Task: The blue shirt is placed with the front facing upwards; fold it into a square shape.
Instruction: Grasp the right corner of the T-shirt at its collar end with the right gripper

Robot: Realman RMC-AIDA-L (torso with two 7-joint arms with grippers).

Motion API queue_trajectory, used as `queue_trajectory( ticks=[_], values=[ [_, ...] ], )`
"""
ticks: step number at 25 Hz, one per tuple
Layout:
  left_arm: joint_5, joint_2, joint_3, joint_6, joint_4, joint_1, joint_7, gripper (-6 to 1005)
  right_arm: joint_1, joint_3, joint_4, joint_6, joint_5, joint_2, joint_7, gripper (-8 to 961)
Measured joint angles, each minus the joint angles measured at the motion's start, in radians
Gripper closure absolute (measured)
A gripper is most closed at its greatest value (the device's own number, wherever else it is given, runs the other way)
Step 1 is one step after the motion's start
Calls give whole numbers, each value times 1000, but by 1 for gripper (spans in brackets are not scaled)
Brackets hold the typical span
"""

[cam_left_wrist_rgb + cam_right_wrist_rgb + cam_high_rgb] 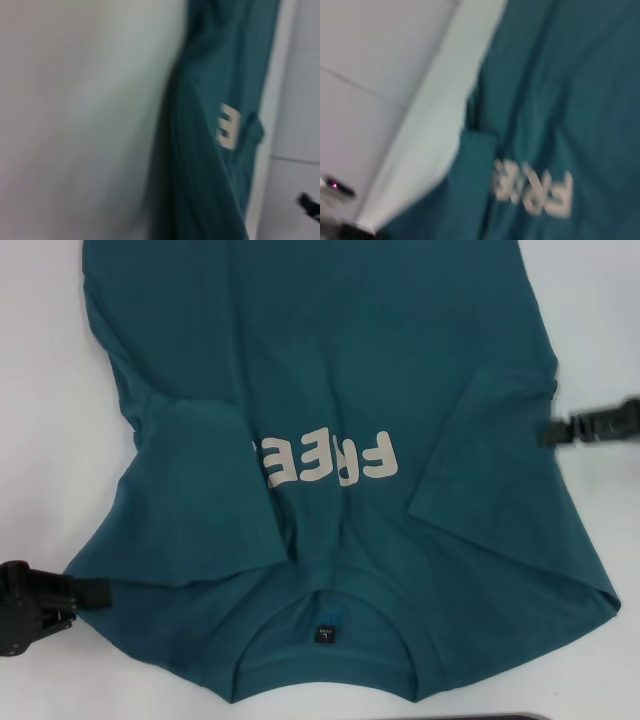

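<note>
The blue shirt [330, 370] lies face up on the white table, collar and small dark label [327, 625] nearest me. Both short sleeves are folded inward over the chest, the left one [200, 490] covering the end of the cream "FREE" lettering [340, 460]. My left gripper [95, 593] sits at the shirt's left edge beside the shoulder, low on the table. At the shirt's right edge, level with the lettering, is my right gripper [555, 430]. The left wrist view shows the shirt [210, 150] side-on, and the right wrist view shows the shirt [560, 100] with its lettering.
White table [40, 390] shows on both sides of the shirt. A dark strip [560, 716] runs along the near edge at the lower right. The table's far edge [445, 100] shows in the right wrist view, with pale floor beyond.
</note>
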Motion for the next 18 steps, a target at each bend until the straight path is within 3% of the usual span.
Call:
queue_trajectory(
  ticks=[3, 8, 18],
  values=[
    [-11, 0, 4, 25, 1, -5, 12, 981, 12, -2, 13, -64, -108, -41, 9, 465],
    [-10, -2, 9, 14, 1, -15, 10, 980, 15, -14, 21, -172, -235, -82, 35, 465],
    [-10, 3, 9, -23, 23, -42, 11, 980, 0, -59, 23, -178, -358, -101, 68, 465]
  ],
)
